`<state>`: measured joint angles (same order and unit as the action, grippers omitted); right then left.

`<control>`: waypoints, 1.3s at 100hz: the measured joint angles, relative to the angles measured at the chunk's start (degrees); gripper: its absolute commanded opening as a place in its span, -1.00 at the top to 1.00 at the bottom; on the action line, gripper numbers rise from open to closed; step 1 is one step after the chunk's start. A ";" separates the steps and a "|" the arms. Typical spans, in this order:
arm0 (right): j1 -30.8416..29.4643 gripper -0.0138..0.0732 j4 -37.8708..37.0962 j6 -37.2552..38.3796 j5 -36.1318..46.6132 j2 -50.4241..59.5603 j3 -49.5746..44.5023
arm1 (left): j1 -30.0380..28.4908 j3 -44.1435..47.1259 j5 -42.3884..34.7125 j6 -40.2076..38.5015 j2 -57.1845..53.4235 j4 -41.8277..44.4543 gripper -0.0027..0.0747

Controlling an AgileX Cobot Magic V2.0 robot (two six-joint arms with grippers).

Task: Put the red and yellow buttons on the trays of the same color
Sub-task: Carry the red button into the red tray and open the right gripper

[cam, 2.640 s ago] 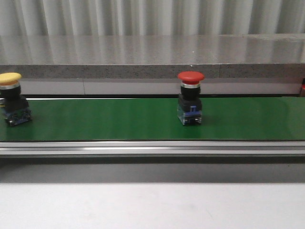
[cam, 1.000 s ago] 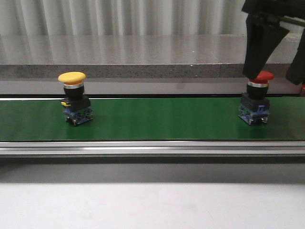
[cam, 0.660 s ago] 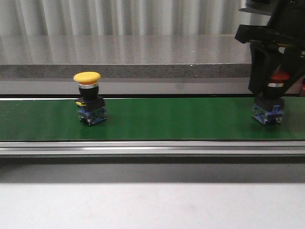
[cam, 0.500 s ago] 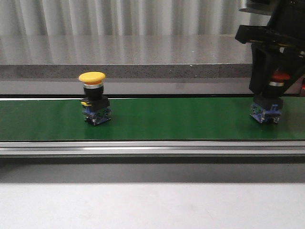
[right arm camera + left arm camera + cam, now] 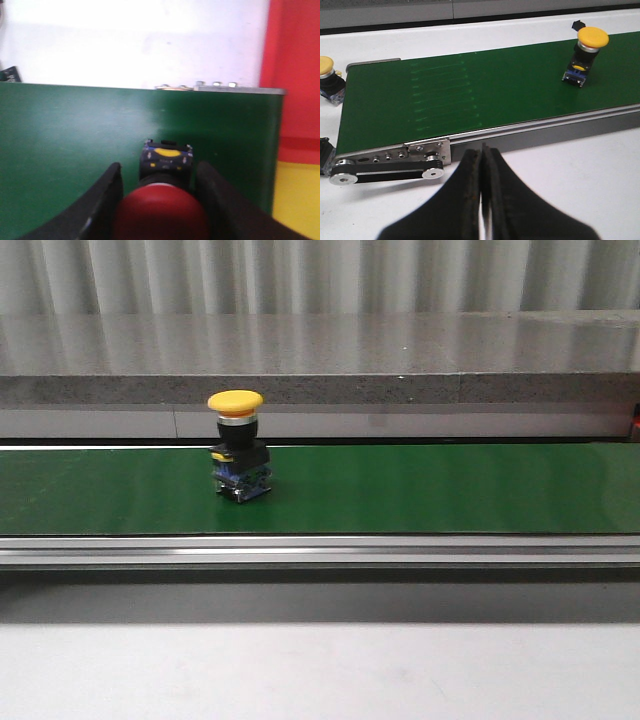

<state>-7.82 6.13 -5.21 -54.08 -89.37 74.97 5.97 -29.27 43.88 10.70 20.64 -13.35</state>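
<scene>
A yellow button stands upright on the green belt, left of the middle; the left wrist view also shows this yellow button. My left gripper is shut and empty over the white table in front of the belt. In the right wrist view the red button sits between the fingers of my right gripper, which is shut on it above the belt. Beyond the belt's end lie a red tray and a yellow tray. Neither gripper appears in the front view.
A second yellow button sits on the white table beside the belt's end. The belt's roller bracket juts out at that end. A grey stone ledge runs behind the belt.
The yellow button has ridden the belt to the right. My right gripper closed round the red button at the belt's right end, and both have left the front view.
</scene>
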 measured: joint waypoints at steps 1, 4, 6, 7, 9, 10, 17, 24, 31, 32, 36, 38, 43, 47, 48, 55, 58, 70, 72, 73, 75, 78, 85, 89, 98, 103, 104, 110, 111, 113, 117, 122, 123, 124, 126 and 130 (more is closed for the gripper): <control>-0.28 0.36 -0.10 0.00 0.00 0.00 0.00 | 0.00 0.00 0.00 0.00 0.00 0.00 0.98; -1.61 0.36 -0.10 0.00 0.10 0.00 0.00 | 0.00 0.00 0.00 0.00 0.00 0.00 0.98; -2.40 0.36 -0.10 0.00 0.34 0.00 0.00 | 0.00 0.00 0.00 0.00 0.00 0.00 0.98; -2.66 0.36 -0.10 0.00 0.49 0.00 0.00 | 0.00 0.00 0.00 0.00 0.00 0.00 0.98; -3.45 0.36 -0.10 0.00 0.74 0.00 0.00 | 0.00 0.00 0.00 0.00 0.00 0.00 0.98; -3.70 0.36 -0.10 0.00 0.83 0.00 0.00 | 0.00 0.00 0.00 0.00 0.00 0.00 0.98; -6.20 0.36 -0.12 0.00 1.92 0.00 0.00 | 0.00 0.00 0.00 0.00 0.00 0.00 0.98; -8.61 0.36 -0.12 0.00 3.10 0.00 0.00 | 0.00 0.00 0.00 0.00 0.00 0.00 0.98; -11.00 0.36 -0.12 0.00 3.96 -0.16 0.23 | 0.00 0.00 0.00 0.00 0.00 0.00 0.98; -11.48 0.36 -0.12 0.00 3.92 -0.28 0.38 | 0.00 0.00 0.00 0.00 0.00 0.00 0.98; -12.64 0.36 -0.12 0.00 3.92 -0.92 1.03 | 0.00 0.00 0.00 0.00 0.00 0.00 0.98; -13.30 0.36 -0.12 0.00 3.92 -1.41 1.56 | 0.00 0.00 0.00 0.00 0.00 0.00 0.98; -14.67 0.36 -0.12 0.00 3.64 -2.85 3.13 | 0.00 0.00 0.00 0.00 0.00 0.00 0.98; -15.72 0.36 -0.21 0.00 3.07 -4.33 4.71 | 0.00 0.00 0.00 0.00 0.00 0.00 0.98; -16.02 0.36 -0.21 0.00 2.95 -4.60 5.25 | 0.00 0.00 0.00 0.00 0.00 0.00 0.98; -16.98 0.36 -0.21 0.00 1.64 -7.25 8.20 | 0.00 0.00 0.00 0.00 0.00 0.00 0.98; -17.09 0.36 -0.21 0.00 1.21 -8.62 9.37 | 0.00 0.00 0.00 0.00 0.00 0.00 0.98; -17.09 0.36 -0.21 0.00 -0.48 -13.35 14.16 | 0.00 0.00 0.00 0.00 0.00 0.00 0.98; -17.09 0.36 -0.21 0.00 -0.60 -14.21 14.91 | 0.00 0.00 0.00 0.00 0.00 0.00 0.98; -17.09 0.36 -0.21 0.00 -0.60 -14.50 15.13 | 0.00 0.00 0.00 0.00 0.00 0.00 0.98; -17.09 0.36 -0.08 0.00 -0.60 -15.37 15.84 | 0.00 0.00 0.00 0.00 0.00 0.00 0.98; -17.09 0.36 0.00 0.00 -0.69 -16.52 16.76 | 0.00 0.00 0.00 0.00 0.00 0.00 0.98; -17.09 0.36 0.15 0.00 -0.69 -19.32 18.93 | 0.00 0.00 0.00 0.00 0.00 0.00 0.98; -17.09 0.36 0.31 0.00 -0.69 -20.90 20.08 | 0.00 0.00 0.00 0.00 0.00 0.00 0.98; -17.09 0.36 1.13 0.00 -0.69 -24.10 22.53 | 0.00 0.00 0.00 0.00 0.00 0.00 0.98; -17.09 0.36 1.99 0.00 -0.69 -25.67 23.68 | 0.00 0.00 0.00 0.00 0.00 0.00 0.98; -17.09 0.36 2.10 0.00 -0.69 -25.89 23.98 | 0.00 0.00 0.00 0.00 0.00 0.00 0.98; -17.09 0.35 3.22 0.00 -0.69 -27.70 25.05 | 0.00 0.00 0.00 0.00 0.00 0.00 0.98; -17.09 0.35 3.33 0.00 -0.69 -27.89 25.26 | 0.00 0.00 0.00 0.00 0.00 0.00 0.98; -17.09 0.35 3.74 0.00 -0.69 -28.42 25.39 | 0.00 0.00 0.00 0.00 0.00 0.00 0.98; -17.09 0.35 4.42 0.00 -0.40 -29.38 25.80 | 0.00 0.00 0.00 0.00 0.00 0.00 0.98; -17.09 0.35 4.76 0.00 -0.22 -30.27 26.06 | 0.00 0.00 0.00 0.00 0.00 0.00 0.98; -17.09 0.35 4.88 0.00 -0.07 -30.39 26.05 | 0.00 0.00 0.00 0.00 0.00 0.00 0.98; -17.09 0.35 4.89 0.00 0.06 -30.63 26.05 | 0.00 0.00 0.00 0.00 0.00 0.00 0.98; -17.09 0.35 4.97 0.00 0.21 -30.91 26.09 | 0.00 0.00 0.00 0.00 0.00 0.00 0.98; -17.09 0.35 4.97 0.00 0.48 -31.35 26.18 | 0.00 0.00 0.00 0.00 0.00 0.00 0.98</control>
<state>-24.91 11.11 -5.21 -53.59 -120.72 101.15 5.97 -29.27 43.88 10.70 20.64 -13.35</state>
